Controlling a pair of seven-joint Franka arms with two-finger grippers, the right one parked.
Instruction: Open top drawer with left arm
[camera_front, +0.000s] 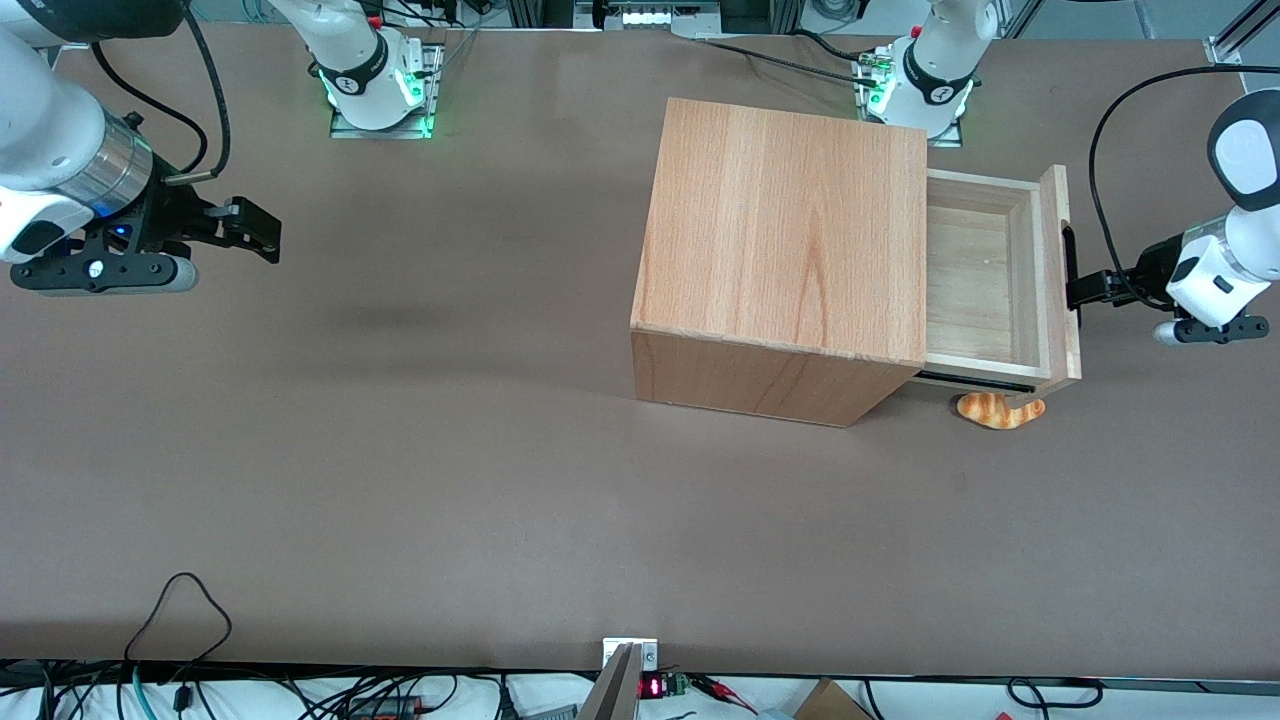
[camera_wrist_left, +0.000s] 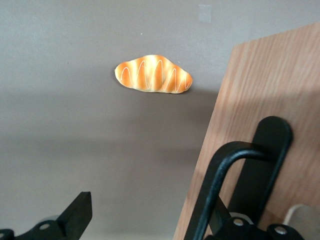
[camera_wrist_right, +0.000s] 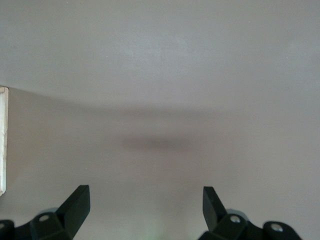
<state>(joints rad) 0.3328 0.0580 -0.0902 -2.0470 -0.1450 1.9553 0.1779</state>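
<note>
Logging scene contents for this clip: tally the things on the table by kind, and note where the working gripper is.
Wooden drawer cabinet: 1, its top drawer pulled partly out
Toy croissant: 1, on the table beside the cabinet, under the drawer front
Total: 2
The left arm's gripper is at the drawer's black bar handle, jaws open.

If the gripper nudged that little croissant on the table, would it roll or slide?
The croissant looks likelier to slide than roll: it lies flat and elongated on the table. Its glossy, evenly striped surface suggests a light toy. The gripper sits at the top drawer handle, apart from it.
</note>
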